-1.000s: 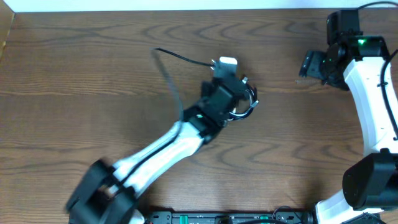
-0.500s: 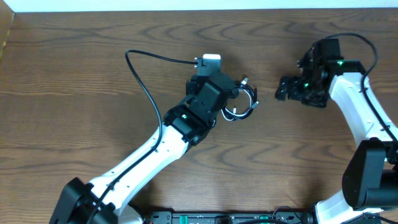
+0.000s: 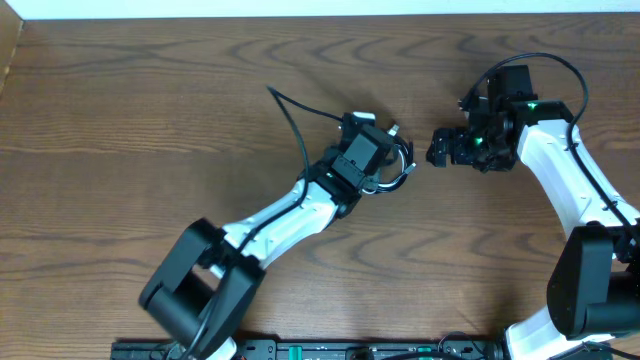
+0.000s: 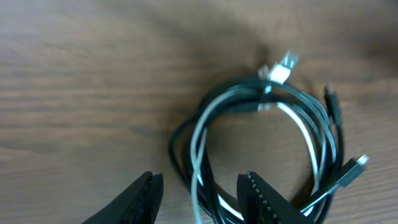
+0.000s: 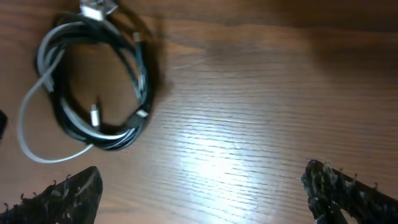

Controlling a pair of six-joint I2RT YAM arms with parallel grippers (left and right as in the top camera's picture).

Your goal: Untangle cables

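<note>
Where cables (image 4: 267, 130) are lying coiled on wood table (image 3: 120, 120), left gripper (image 4: 200, 185) is hovering above their cut-off loop, spread; right gripper (image 5: 202, 177) is gaping nearby.

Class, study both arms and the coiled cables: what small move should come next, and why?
Probably lower the left gripper to the strands below its jaws: the black and white cables lie coiled together, and the right gripper is open beside them.

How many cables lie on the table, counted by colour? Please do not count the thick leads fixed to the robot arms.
black cable: 1
white cable: 1
Total: 2, coiled together in one bundle.
</note>
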